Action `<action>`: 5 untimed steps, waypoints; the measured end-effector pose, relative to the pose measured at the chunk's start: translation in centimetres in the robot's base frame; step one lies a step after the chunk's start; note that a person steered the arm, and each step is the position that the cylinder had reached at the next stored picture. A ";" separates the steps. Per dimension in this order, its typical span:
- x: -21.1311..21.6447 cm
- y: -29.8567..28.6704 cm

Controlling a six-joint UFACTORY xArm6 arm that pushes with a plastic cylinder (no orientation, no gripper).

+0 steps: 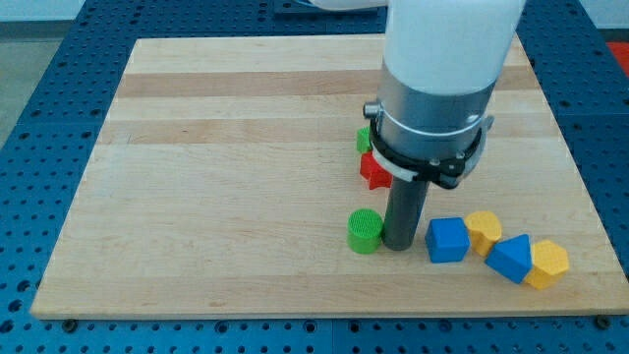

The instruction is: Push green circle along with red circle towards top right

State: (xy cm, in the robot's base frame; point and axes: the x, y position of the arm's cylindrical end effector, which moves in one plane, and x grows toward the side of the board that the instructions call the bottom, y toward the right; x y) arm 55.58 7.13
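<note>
While your rod stands low on the wooden board (197, 147), my tip (398, 246) sits just right of the green circle (365, 231), touching or nearly so; cannot tell which. No fingers on this rig, just a plain rod, so nothing apart or clamped. You can't see a red circle: up and slightly left of the tip a red block (373, 171) shows, shape more star-like, partly hidden by the arm. Just above it a second green block (363, 139) peeks out, shape unclear. Right of the tip: a blue cube (447, 240) just beside, then a yellow block (484, 231), another blue block (511, 258), another yellow block (547, 264) farthest right.
</note>
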 end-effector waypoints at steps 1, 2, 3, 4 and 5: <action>2.0 0.0; 4.3 -0.1; 5.0 -2.1; 3.9 -5.3; 1.6 -5.5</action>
State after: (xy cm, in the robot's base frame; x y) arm 57.17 1.66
